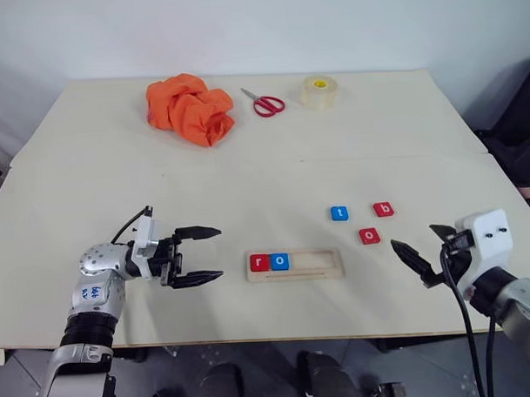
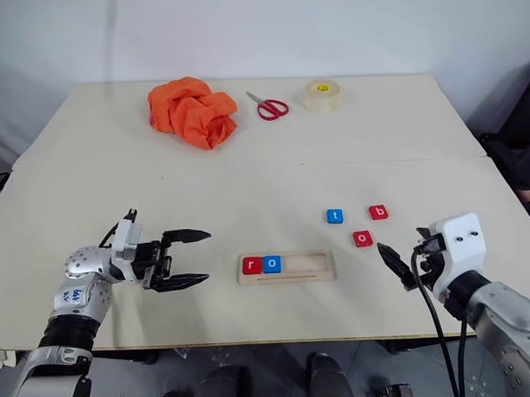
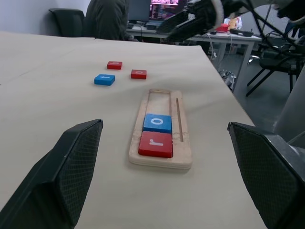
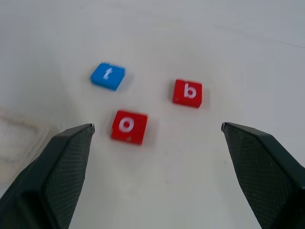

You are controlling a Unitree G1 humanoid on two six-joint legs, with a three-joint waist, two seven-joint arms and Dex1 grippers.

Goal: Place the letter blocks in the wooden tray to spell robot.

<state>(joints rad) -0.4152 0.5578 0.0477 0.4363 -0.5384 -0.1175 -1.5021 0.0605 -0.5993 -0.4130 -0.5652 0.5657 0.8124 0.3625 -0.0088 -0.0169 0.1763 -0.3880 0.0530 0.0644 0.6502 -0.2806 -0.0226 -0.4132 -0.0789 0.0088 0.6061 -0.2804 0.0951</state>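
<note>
The wooden tray (image 1: 324, 262) lies near the table's front edge. A red r block (image 1: 259, 262) and a blue o block (image 1: 279, 262) fill its left end, and the rest of its groove is bare. Loose on the table behind its right end lie a blue t block (image 1: 339, 213), a red b block (image 1: 383, 209) and a red o block (image 1: 369, 236). My left gripper (image 1: 220, 251) hovers left of the tray, pointing at it, open and empty. My right gripper (image 1: 413, 235) is open and empty, just right of the red o block.
At the back of the table lie a crumpled orange cloth (image 1: 190, 108), red-handled scissors (image 1: 264, 103) and a roll of tape (image 1: 319, 91). A seam runs across the table's middle. The table's front edge is close in front of both grippers.
</note>
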